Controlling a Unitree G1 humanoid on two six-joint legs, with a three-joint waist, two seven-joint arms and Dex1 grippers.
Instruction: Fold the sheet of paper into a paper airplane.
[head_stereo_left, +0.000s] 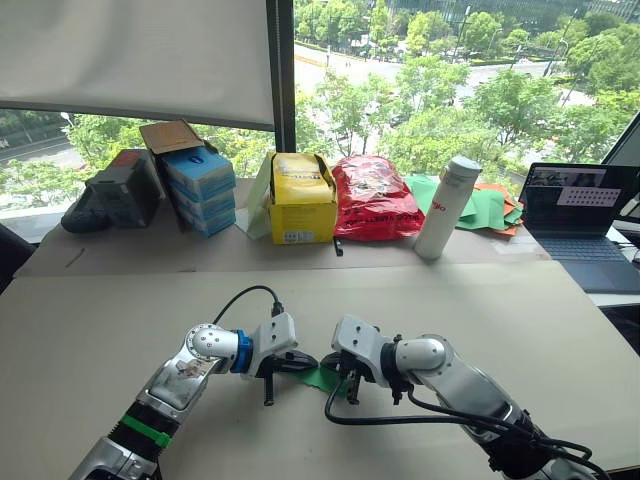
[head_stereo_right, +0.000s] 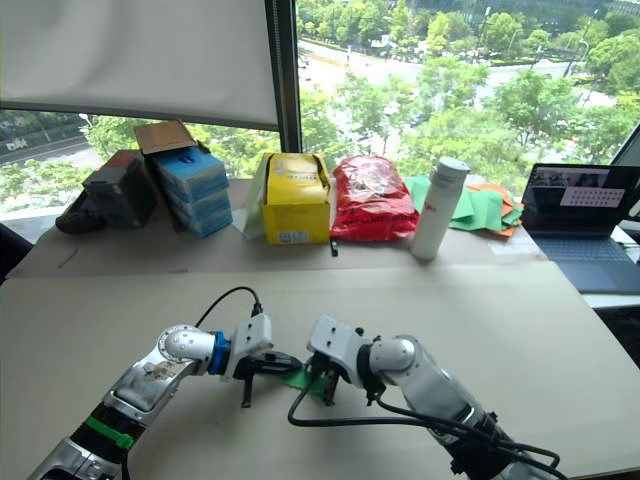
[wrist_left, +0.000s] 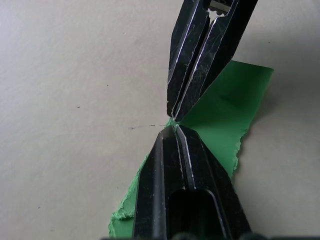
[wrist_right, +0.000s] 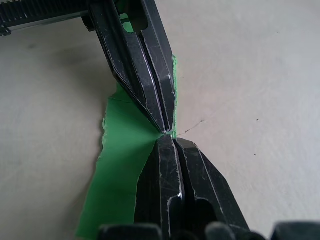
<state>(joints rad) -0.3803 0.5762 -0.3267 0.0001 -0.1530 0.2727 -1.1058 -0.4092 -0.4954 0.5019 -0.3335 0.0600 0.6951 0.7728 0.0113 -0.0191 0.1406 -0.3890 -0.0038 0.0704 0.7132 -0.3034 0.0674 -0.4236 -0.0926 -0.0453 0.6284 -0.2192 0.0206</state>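
The sheet of paper (head_stereo_left: 322, 378) is a small bright green folded piece with a rough torn edge, lying flat on the beige table (head_stereo_left: 100, 330) near its front. My left gripper (head_stereo_left: 303, 362) and right gripper (head_stereo_left: 336, 372) meet tip to tip over it. In the left wrist view the left gripper (wrist_left: 171, 129) is shut, its tip at the paper's (wrist_left: 220, 110) edge, nose to nose with the shut right gripper (wrist_left: 172, 118). The right wrist view gives the same: the right gripper (wrist_right: 167, 137) touches the left gripper (wrist_right: 166, 127) above the paper (wrist_right: 120, 150). I cannot tell whether paper is pinched between the fingers.
Along the far edge by the window stand a dark box (head_stereo_left: 125, 187), stacked blue boxes (head_stereo_left: 200, 185), a yellow box (head_stereo_left: 303, 198), a red bag (head_stereo_left: 375, 197), a white bottle (head_stereo_left: 447, 207) and a pile of green and orange sheets (head_stereo_left: 490, 208). A laptop (head_stereo_left: 585, 225) sits far right.
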